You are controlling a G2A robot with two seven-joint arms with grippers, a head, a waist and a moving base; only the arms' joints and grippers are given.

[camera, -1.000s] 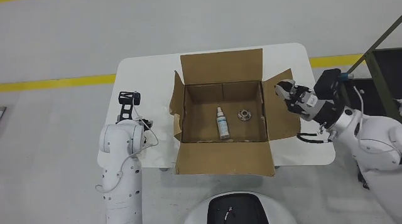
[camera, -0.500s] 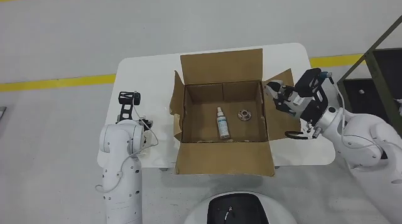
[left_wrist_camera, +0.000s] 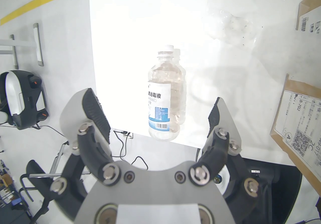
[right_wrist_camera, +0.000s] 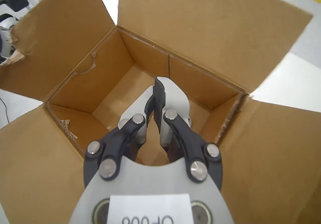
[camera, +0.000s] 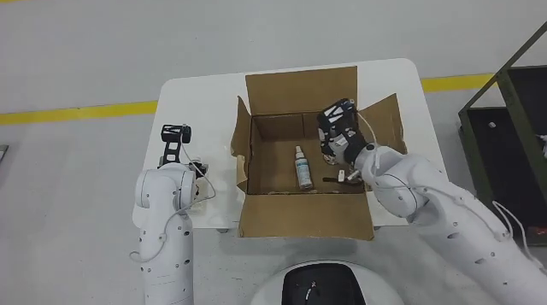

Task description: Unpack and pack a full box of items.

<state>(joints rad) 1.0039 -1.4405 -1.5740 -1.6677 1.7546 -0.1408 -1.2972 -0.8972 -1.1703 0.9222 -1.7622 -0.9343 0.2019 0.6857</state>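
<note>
An open cardboard box [camera: 303,202] stands in the middle of the white table [camera: 201,104], its flaps spread outward. A small white spray bottle [camera: 302,168] lies on the box floor. My right gripper [camera: 336,126] hangs over the right part of the box opening; in the right wrist view it [right_wrist_camera: 156,95] is shut with nothing between its fingers, above the box interior [right_wrist_camera: 120,99]. My left gripper [left_wrist_camera: 155,107] is open at the table's left edge. It points at a clear labelled bottle [left_wrist_camera: 164,94] that lies on its side beyond its fingertips.
A dark metal rack [camera: 504,143] stands off the table to the right. Labelled box flaps [left_wrist_camera: 298,119] lie to one side of the left gripper. The table has bare surface left of the box and at its back corners.
The right arm has swung from beside the box's right flap to over the box opening. The left arm and the spray bottle have not moved.
</note>
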